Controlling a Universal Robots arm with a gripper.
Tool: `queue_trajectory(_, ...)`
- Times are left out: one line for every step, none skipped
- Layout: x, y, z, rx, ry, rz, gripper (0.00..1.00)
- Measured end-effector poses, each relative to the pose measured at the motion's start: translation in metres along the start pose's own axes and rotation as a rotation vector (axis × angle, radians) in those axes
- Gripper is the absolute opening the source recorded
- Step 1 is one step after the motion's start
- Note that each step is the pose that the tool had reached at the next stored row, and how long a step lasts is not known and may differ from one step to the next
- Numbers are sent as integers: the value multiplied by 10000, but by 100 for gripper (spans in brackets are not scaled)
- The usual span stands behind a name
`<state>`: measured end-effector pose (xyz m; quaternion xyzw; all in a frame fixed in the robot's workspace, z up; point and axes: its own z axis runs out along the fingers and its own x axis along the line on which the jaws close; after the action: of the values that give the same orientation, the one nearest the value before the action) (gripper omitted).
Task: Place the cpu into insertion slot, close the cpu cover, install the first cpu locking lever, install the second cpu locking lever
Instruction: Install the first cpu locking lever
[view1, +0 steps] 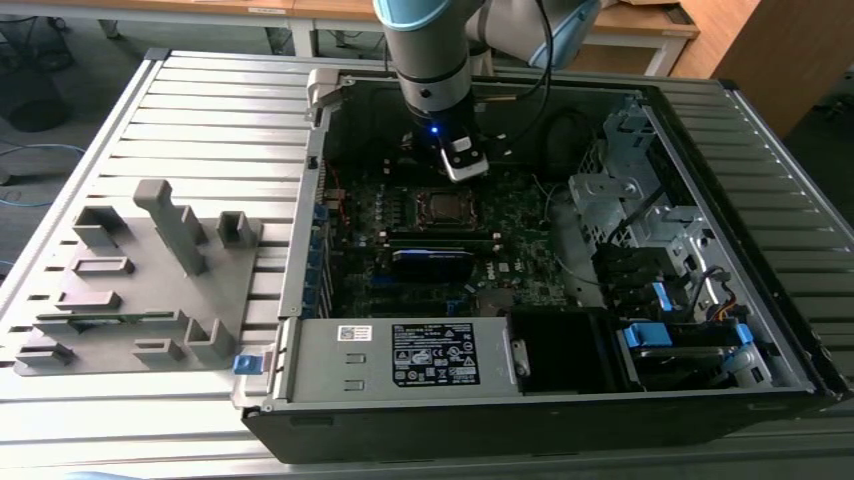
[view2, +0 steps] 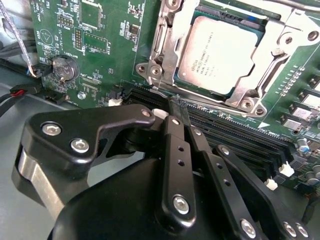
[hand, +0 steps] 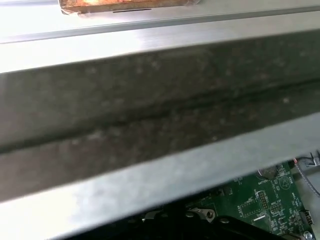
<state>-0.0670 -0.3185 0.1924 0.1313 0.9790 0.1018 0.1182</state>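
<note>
Exterior view: the gripper (view1: 461, 165) hangs inside the open computer case (view1: 747, 330), just above the motherboard (view1: 521, 270) and just beyond the cpu (view1: 441, 206), which sits in the insertion slot (view1: 416, 211) mid-board. Case walls rise on all sides, drive cage (view1: 627, 210) toward the exterior view's right, power supply (view1: 400, 355) at the near edge; the arm has room straight up, little sideways. Grey fixture tray (view1: 127, 290) lies outside the case on the exterior view's left. Second wrist view: cpu (view2: 222, 52) seated flat in the insertion slot (view2: 252, 27), cpu cover (view2: 167, 37) down around it, framing the chip. A thin locking lever (view2: 220, 106) runs along the socket edge nearest the memory slots (view2: 235, 132); whether it is latched I cannot tell. Fingers (view2: 176, 125) pressed together, tips at that lever, nothing clearly between them, so clenched. Placing and cover look done; levers look unfinished. First wrist view: case wall (hand: 150, 115) close by, a strip of motherboard (hand: 265, 200) past it.
</note>
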Motion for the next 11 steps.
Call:
queue_trajectory(-3,1,1,5,2,-1,11)
queue_trajectory(-5,1,3,13,0,-2,11)
queue_trajectory(-6,1,5,27,-2,-4,11)
queue_trajectory(-7,1,7,47,-6,-10,11)
queue_trajectory(-7,1,9,71,-11,-18,11)
queue_trajectory(-7,0,11,96,-16,-25,11)
queue_trajectory(-7,0,14,121,-23,-32,11)
queue_trajectory(-8,-3,14,162,-35,-42,11)
queue_trajectory(-8,0,22,174,-48,-50,11)
queue_trajectory(-8,-1,23,216,-57,-62,11)
queue_trajectory(-8,-1,22,256,-63,-72,11)
